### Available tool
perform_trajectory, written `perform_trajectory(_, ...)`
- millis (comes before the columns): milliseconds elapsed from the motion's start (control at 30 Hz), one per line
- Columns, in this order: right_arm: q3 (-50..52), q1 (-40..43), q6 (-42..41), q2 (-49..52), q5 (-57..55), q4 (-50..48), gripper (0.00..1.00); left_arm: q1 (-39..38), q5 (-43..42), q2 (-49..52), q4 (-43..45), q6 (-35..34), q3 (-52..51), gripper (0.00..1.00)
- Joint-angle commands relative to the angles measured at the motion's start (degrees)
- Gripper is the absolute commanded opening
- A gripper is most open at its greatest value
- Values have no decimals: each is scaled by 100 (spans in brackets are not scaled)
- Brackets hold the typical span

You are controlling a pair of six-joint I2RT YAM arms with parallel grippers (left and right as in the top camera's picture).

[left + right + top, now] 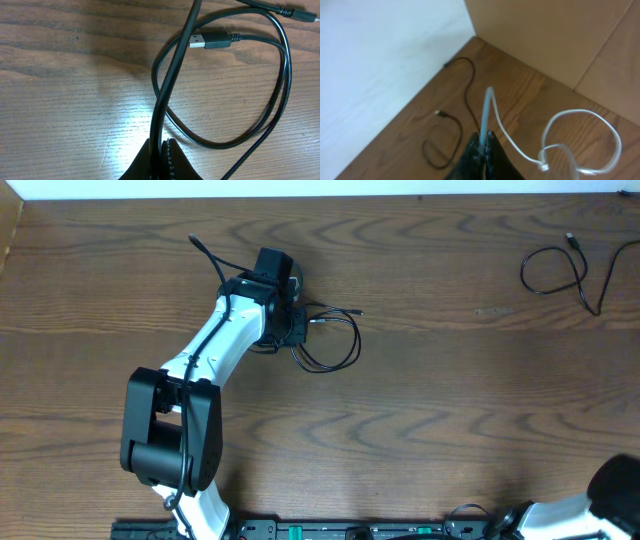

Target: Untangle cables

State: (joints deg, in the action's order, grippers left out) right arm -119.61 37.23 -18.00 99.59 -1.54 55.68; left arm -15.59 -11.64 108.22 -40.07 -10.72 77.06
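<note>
Tabletop: brown wood-grain surface [450, 410].
Left gripper [161, 156]: clenched on thin black flexible cord [171, 85].
Black cord: loops on the wood just beside that gripper, USB plug [210, 40] lying flat.
Right gripper [484, 146]: pinched shut on thin pale white cord [485, 112].
White cord: arches up from the fingertips, curls into a loop rightward.
Second black cord [523, 272]: far right, well apart.

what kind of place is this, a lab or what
Probably a robot lab bench: a white-and-black robot arm over a brown wood-grain table, with a thin black USB cable and thin white cable.
</note>
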Motion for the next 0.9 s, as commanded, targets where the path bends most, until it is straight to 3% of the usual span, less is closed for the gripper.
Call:
perform_trajectory(0, -4, 184, -177, 509, -168, -131, 17, -13, 70, -66, -20, -52, -7, 7)
perform_trajectory(33, -4, 216, -179, 662, -129, -157, 31, -13, 70, -66, -20, -50, -7, 7)
perform_trajectory(67, -4, 236, -184, 780, -76, -170, 61, -13, 70, -66, -17, -50, -7, 7)
perform_trajectory(100, -7, 271, -282, 931, 33, -133, 99, -13, 68, -66, -15, -46, -7, 7)
perform_trajectory(200, -4, 376, -678, 1241, 450, 181, 99, -13, -136, -66, 4, 345, -7, 7)
perform_trajectory(367, -7, 511, -662, 1419, 1416, 798, 99, -13, -337, -83, 9, 671, 7, 7)
perform_trajectory(533, -7, 466, 369, 1239, 3609, 1027, 99, -13, -1073, -496, 48, 1104, 181, 8)
perform_trajectory(700, -7, 76, 1460, 973, 5740, 1386, 97, -13, -2129, -1432, 542, 1062, 269, 7)
perform_trajectory(867, -7, -479, 1644, 887, 5976, 1762, 97, -24, -2527, -2221, 999, 396, 269, 7)
